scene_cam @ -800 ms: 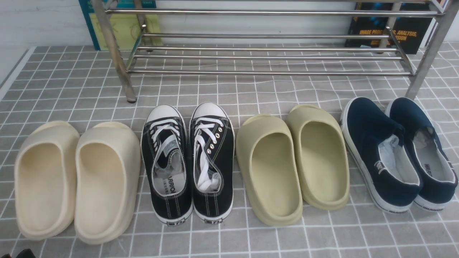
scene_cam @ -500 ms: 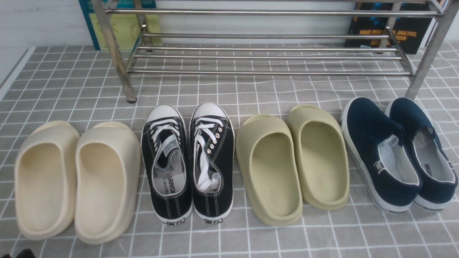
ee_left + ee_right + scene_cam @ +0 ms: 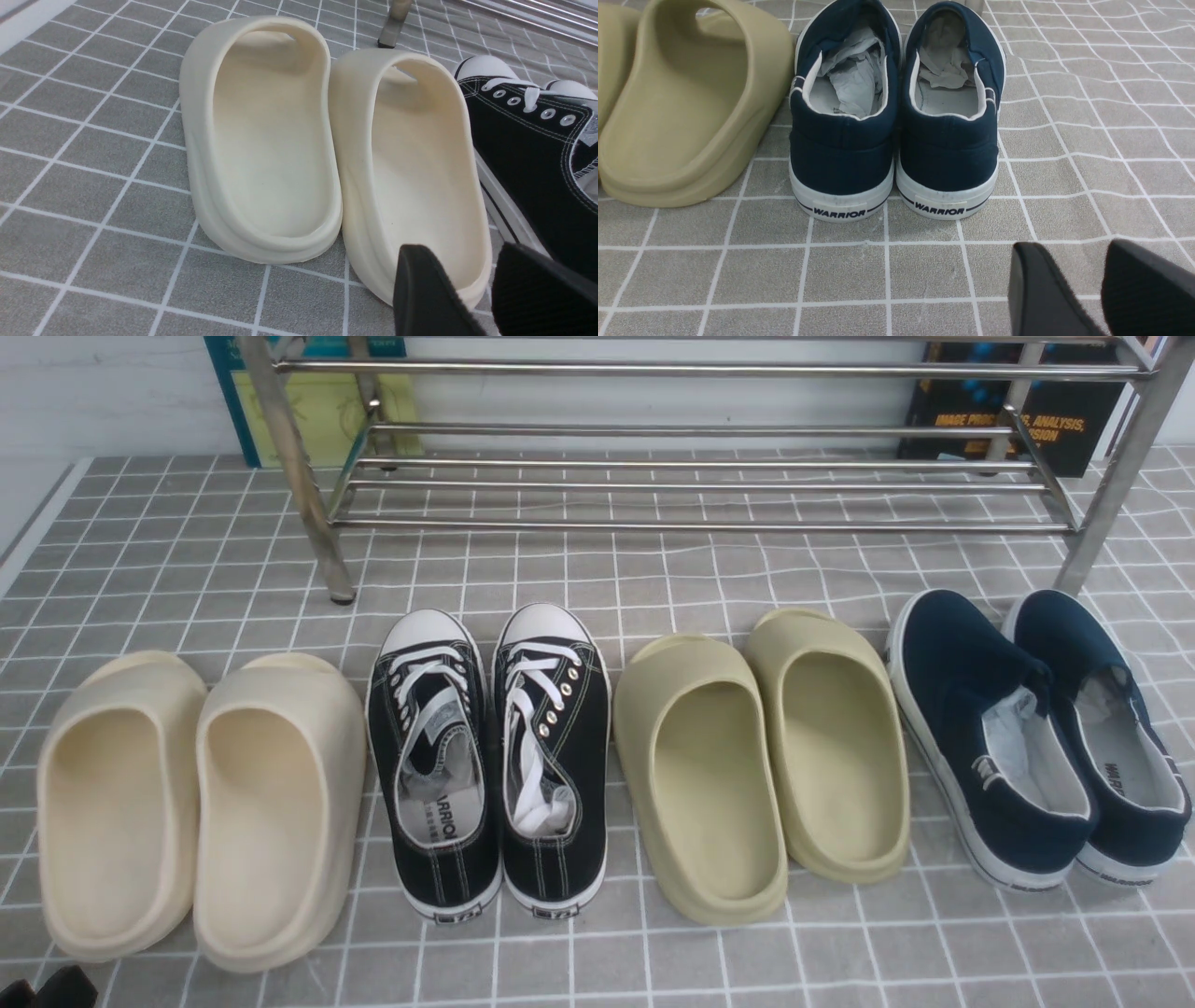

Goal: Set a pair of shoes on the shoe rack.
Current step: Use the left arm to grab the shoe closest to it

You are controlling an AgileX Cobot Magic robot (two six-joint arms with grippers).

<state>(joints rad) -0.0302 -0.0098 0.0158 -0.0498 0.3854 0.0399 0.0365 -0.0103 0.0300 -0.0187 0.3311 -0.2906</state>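
Black canvas sneakers (image 3: 555, 737): in the front view, I see both side by side in front of the silver shoe rack (image 3: 700, 525), toes towards it, neither yet on it.
Neighbours: cream slippers (image 3: 280, 803) on their left and olive slippers (image 3: 700, 784) on their right crowd the outer sides; I judge a wide approach could shove one.
Rack bars: the upper bar (image 3: 700, 371) may catch a toe if I enter the lower shelf too high; too low, and the sole hits the front tube.
Rack leg: its foot (image 3: 341, 593) stands near the toes; drifting left could knock it.
Left claw (image 3: 462, 249): the left wrist view shows it open, holding nothing, by a cream heel; swinging straight across could clip that.
Right claw (image 3: 1073, 245): the right wrist view shows it open and unladen, with room beside the navy slip-ons (image 3: 948, 154). Reaching across would risk the olive pair.
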